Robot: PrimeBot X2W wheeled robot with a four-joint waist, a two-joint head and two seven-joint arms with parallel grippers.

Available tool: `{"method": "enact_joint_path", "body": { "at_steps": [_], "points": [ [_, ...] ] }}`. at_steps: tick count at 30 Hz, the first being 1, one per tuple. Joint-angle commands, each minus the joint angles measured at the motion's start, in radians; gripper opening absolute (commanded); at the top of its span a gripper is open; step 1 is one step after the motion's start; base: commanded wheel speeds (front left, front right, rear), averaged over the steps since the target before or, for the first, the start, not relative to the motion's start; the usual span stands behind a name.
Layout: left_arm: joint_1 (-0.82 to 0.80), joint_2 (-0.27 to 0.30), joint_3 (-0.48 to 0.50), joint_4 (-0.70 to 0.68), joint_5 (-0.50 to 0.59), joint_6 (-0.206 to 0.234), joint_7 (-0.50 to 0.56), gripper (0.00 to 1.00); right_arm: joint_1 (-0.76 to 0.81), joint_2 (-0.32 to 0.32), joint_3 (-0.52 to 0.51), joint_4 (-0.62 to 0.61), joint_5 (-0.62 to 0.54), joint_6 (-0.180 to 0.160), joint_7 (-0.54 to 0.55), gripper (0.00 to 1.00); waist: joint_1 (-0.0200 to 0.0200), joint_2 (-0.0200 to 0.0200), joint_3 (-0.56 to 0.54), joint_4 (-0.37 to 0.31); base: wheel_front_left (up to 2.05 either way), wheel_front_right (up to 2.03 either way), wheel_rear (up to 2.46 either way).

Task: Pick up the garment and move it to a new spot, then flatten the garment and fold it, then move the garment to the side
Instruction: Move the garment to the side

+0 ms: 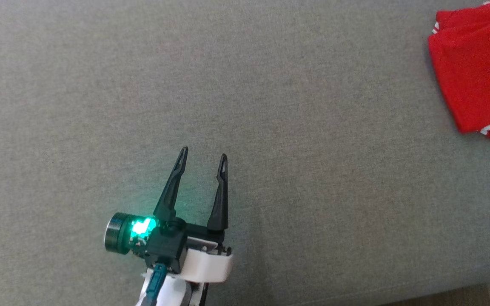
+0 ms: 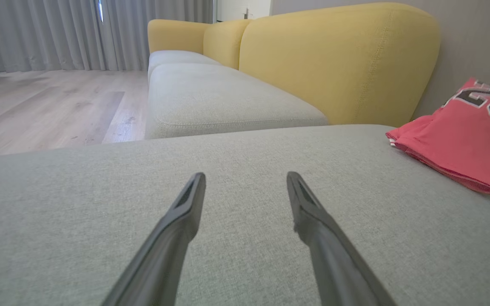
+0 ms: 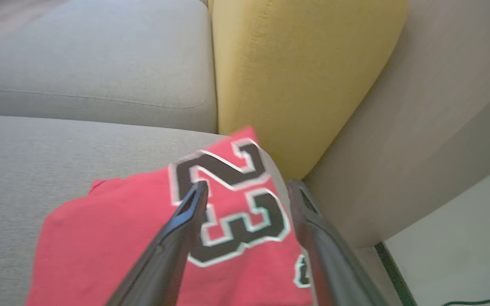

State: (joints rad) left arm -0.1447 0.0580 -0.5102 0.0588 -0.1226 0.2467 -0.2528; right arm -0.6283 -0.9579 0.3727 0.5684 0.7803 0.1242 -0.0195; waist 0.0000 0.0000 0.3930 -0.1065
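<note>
The garment (image 1: 477, 68) is a red jersey with black and white numbers, folded into a flat stack at the far right of the grey cushion (image 1: 270, 106). It also lies at the right edge of the left wrist view, garment (image 2: 462, 140). My left gripper (image 1: 203, 155) stands open over bare cushion, well to the left of the stack, nothing between its fingers (image 2: 185, 212). In the right wrist view my right gripper (image 3: 247, 187) hangs open just above the garment (image 3: 113, 238), its dark fingers apart over the printed number and holding nothing.
A yellow sofa backrest (image 2: 334, 63) rises behind the cushion, close beside the garment. A second grey seat cushion (image 2: 211, 97) and wooden floor (image 2: 45, 106) lie beyond. A pale wall (image 3: 419, 127) and floor sit past the cushion's right edge.
</note>
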Motion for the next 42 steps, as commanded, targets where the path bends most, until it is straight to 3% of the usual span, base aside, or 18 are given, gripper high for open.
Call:
{"method": "enact_joint_path", "body": {
  "at_steps": [1,12,20,23,29,32,42],
  "points": [
    [-0.003,-0.008,0.028,-0.026,-0.002,0.004,-0.009,1.0,0.017,-0.021,-0.002,-0.013,-0.01,0.007,-0.013,1.0,0.0,0.0,-0.022,0.007,0.0,0.0,0.0],
    [0.117,-0.008,0.082,0.011,-0.047,-0.034,-0.009,1.0,0.225,0.371,0.12,-0.036,-0.042,0.007,-0.057,1.0,0.0,0.0,-0.241,0.067,0.0,0.0,0.0],
    [0.211,-0.008,0.139,0.039,-0.073,-0.08,-0.009,1.0,0.381,0.573,0.16,-0.011,-0.091,0.007,-0.212,1.0,0.0,0.0,-0.393,0.148,0.0,0.0,0.0],
    [0.242,-0.008,0.165,0.026,-0.074,-0.089,-0.009,1.0,0.431,0.621,0.088,-0.033,-0.163,0.007,-0.24,1.0,0.0,0.0,-0.426,0.17,0.0,0.0,0.0],
    [0.297,-0.008,0.206,-0.015,-0.06,-0.106,-0.009,1.0,0.638,0.76,-0.218,-0.351,-0.447,0.007,-0.242,1.0,0.0,0.0,-0.466,0.196,0.0,0.0,0.0],
    [0.322,-0.008,0.222,-0.027,-0.051,-0.118,-0.009,1.0,0.751,0.826,-0.295,-0.464,-0.532,0.007,-0.242,1.0,0.0,0.0,-0.483,0.203,0.0,0.0,0.0],
    [0.366,-0.008,0.257,-0.039,-0.044,-0.123,-0.009,1.0,0.882,0.87,-0.316,-0.508,-0.59,0.007,-0.242,1.0,0.0,0.0,-0.512,0.193,0.0,0.0,0.0]
  ]
}}
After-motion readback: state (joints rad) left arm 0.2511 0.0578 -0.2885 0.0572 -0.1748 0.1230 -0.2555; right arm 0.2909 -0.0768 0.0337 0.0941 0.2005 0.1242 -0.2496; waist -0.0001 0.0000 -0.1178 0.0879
